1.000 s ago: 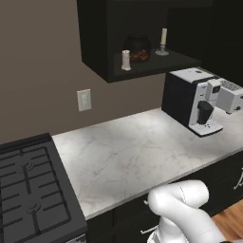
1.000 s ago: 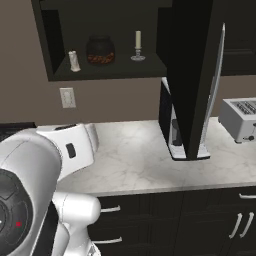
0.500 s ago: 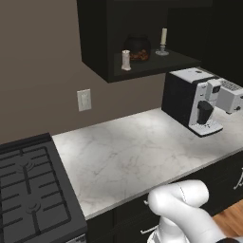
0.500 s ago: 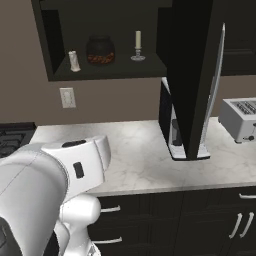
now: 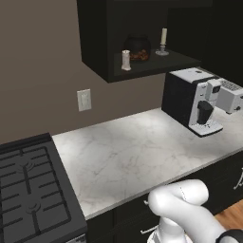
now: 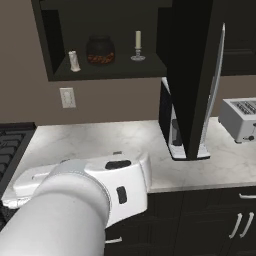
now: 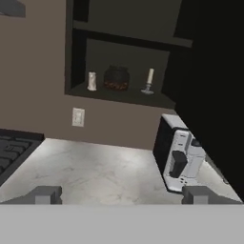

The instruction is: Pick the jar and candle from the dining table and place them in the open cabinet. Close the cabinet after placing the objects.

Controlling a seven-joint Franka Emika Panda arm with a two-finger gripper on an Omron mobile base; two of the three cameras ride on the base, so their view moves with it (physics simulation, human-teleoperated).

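Note:
The jar (image 5: 137, 49) (image 6: 101, 50) (image 7: 116, 77), dark-lidded with brown contents, stands on the lower shelf of the open black cabinet (image 5: 92, 38). Right of it on the same shelf is the cream candle (image 5: 163, 40) (image 6: 138, 44) (image 7: 149, 80) on its silvery holder. The cabinet door (image 6: 192, 75) hangs open to the right, its silver bar handle (image 6: 216, 85) facing out. My gripper (image 7: 121, 196) is open and empty, well back from the shelf and looking up at it over the counter. The dining table is out of view.
A small pale pillar candle stands left of the jar. On the marble counter (image 5: 128, 156) sit a coffee machine (image 5: 190, 99) (image 7: 178, 155) under the cabinet and a toaster (image 6: 240, 119) further right. A black stove (image 5: 28, 190) lies left, with a wall outlet (image 5: 84, 100) above.
In the right base view my arm's white body has swung lower and toward the right. The jar, the candle and the door have not moved.

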